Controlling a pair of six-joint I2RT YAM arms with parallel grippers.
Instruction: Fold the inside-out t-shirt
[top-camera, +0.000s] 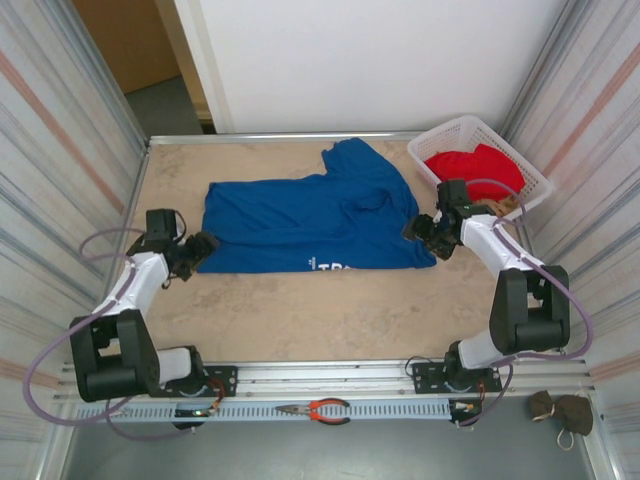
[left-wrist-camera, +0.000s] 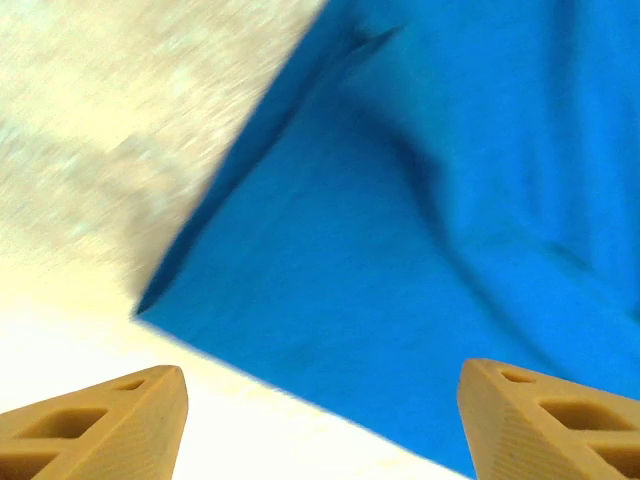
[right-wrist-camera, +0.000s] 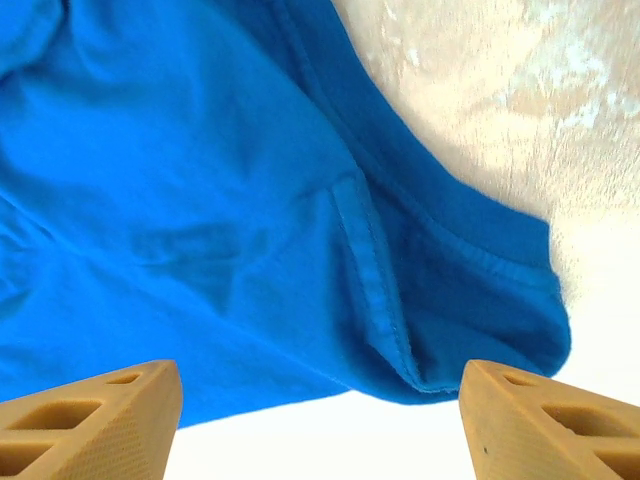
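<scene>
Inside-out t-shirt (top-camera: 300, 215) spread on table (top-camera: 300, 320), mid-to-far part. Long axis 9-to-3 in top view. White lettering (top-camera: 333, 267) on near edge, at 6. One part humped up twd 1 o'clock, pointing at far table edge, left of basket (top-camera: 533, 175) w/ red garment (top-camera: 480, 165).

Left gripper (top-camera: 203, 246) at shirt's 9 o'clock end, right by near-left corner. Jaws wide, nothing betw. In left wrist view, cloth corner just ahead of tips, twd 11 from the gap, blue spreading out to 1–3. Left tip over bare table, right tip over cloth. Touching cloth or just short of it: can't tell.

Right gripper (top-camera: 420, 232) at 3 o'clock end, by near-right corner. Jaws wide too, empty. In right wrist view, hemmed seam dead ahead at 12, rounded corner of cloth twd 2, bare table beyond.

Judged: each arm nearer its own end, both facing inward along long axis, so neither needs to reach across. Next prob. a nip on each near corner. Left must shift a bit twd 11 to get the corner betw its jaws; right already lined up w/ seam. Uneven bites would skew the fold line.
</scene>
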